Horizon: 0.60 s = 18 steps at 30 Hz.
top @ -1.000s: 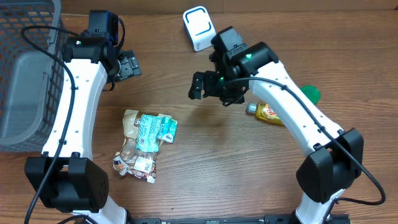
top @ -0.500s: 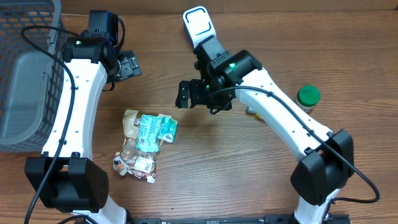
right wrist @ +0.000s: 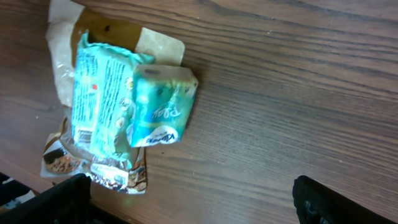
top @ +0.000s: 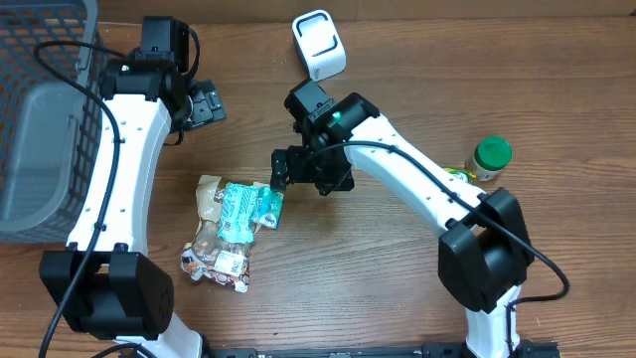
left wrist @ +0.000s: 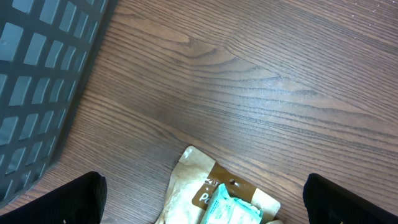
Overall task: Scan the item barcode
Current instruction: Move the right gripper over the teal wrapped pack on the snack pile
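A teal tissue packet [top: 248, 206] lies on top of a brown paper pouch [top: 209, 196], with a printed snack bag [top: 219, 261] just below them. My right gripper [top: 283, 171] hangs open just above and to the right of the teal packet's upper right corner. In the right wrist view the teal packet [right wrist: 134, 102] sits up and to the left of the open right gripper [right wrist: 193, 194], which holds nothing. The white scanner [top: 318, 45] stands at the back centre. My left gripper [top: 207, 104] is open and empty behind the pile; its view shows the pouch's top [left wrist: 186, 186].
A dark mesh basket [top: 40, 119] fills the left edge, also seen as the basket [left wrist: 37, 74] from the left wrist. A green-lidded bottle [top: 492, 154] stands at the right, with a yellow item [top: 457, 173] beside it.
My right arm has swung left from near the scanner to the teal packet, uncovering the green-lidded bottle. The left arm has not moved.
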Each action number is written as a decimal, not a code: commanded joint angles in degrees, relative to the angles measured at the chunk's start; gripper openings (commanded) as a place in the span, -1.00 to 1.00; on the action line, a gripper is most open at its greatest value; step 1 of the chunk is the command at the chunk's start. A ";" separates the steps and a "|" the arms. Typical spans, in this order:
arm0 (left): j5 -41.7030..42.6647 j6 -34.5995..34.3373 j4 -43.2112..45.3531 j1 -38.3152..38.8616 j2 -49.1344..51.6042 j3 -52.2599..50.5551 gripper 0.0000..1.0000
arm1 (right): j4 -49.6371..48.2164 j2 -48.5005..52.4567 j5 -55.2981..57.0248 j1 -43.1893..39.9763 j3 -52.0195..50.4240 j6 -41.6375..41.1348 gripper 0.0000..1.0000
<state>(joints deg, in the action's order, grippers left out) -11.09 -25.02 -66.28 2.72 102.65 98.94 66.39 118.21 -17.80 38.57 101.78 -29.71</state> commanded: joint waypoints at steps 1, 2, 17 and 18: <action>0.22 0.81 -0.09 -0.04 -0.76 0.52 0.99 | -0.57 1.51 -0.28 0.00 -0.26 -0.98 1.00; 0.22 0.81 -0.09 -0.04 -0.76 0.52 0.99 | -0.63 1.53 -0.26 0.00 -0.28 -0.96 1.00; 0.22 0.81 -0.09 -0.04 -0.76 0.52 1.00 | -5.57 1.55 -0.28 0.22 -0.59 -5.75 0.92; 0.22 0.81 -0.09 -0.04 -0.74 0.52 0.99 | -5.92 1.55 -0.26 0.42 -0.59 -6.36 0.86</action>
<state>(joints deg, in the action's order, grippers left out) -11.09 -25.02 -66.30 2.72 102.65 98.94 61.10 119.66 -17.82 38.65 101.56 -32.97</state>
